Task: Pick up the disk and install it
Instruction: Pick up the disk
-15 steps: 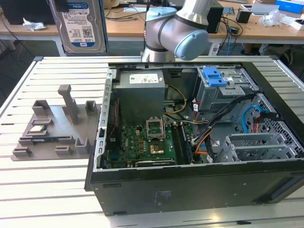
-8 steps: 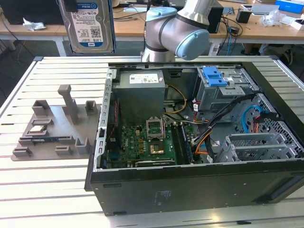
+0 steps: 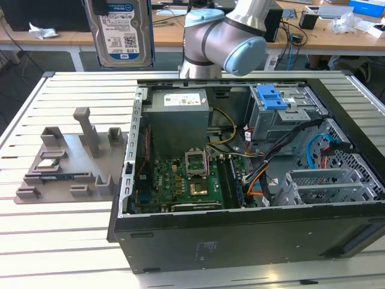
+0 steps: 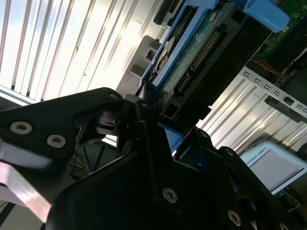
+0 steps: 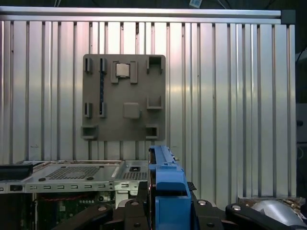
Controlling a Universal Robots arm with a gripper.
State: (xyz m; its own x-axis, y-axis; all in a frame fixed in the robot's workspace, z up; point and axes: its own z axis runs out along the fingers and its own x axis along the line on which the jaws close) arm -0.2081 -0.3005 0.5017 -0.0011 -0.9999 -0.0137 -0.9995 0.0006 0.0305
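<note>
Pincer (image 4: 149,115) around disk (image 3: 120,31), long axis vertical.

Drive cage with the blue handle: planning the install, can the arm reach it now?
Probably yes: the case lies open, nothing covers the drive cage, and the disk hangs clear above.

- One disk (image 3: 120,30) is counted, at eleven o'clock in the exterior view.
- One computer case (image 3: 240,241) is counted.
- One grey fixture plate (image 3: 63,165) is counted, at nine o'clock.
- One robot arm (image 3: 225,42) is counted.
</note>
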